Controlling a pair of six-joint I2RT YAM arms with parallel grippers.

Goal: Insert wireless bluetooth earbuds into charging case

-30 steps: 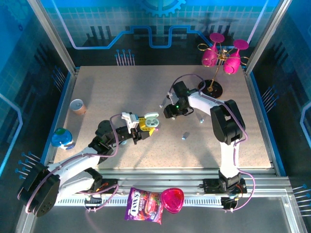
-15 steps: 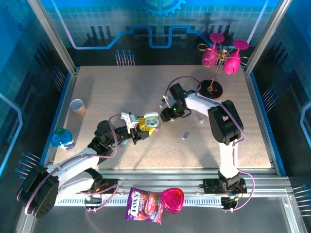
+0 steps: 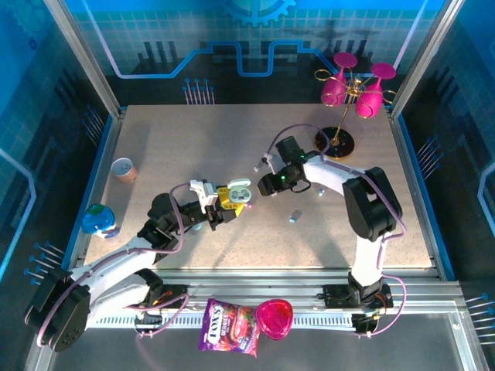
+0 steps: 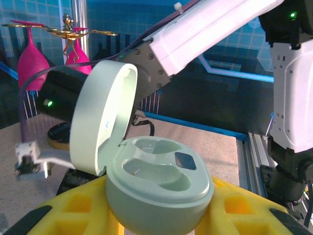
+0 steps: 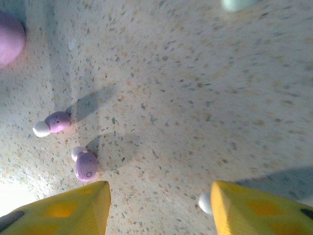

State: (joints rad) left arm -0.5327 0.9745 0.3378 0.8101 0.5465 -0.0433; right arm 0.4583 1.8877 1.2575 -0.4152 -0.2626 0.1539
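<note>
My left gripper [image 3: 223,203] pinches the open mint-green pebble-shaped case [image 4: 157,183]; right gripper [image 5: 159,205], spread, hovers over a tiny purple earbud [image 5: 86,166]. Next, I'd say: lower, pinch.

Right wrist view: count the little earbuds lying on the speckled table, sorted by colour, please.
Small purple plastic earbuds with white tips: 2, one and another
Whitish rounded piece, only partly seen, kind unclear: 1
Total: 3

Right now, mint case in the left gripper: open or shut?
Open. The mint case has its lid hinged up; both wells show, no earbuds inside.
</note>
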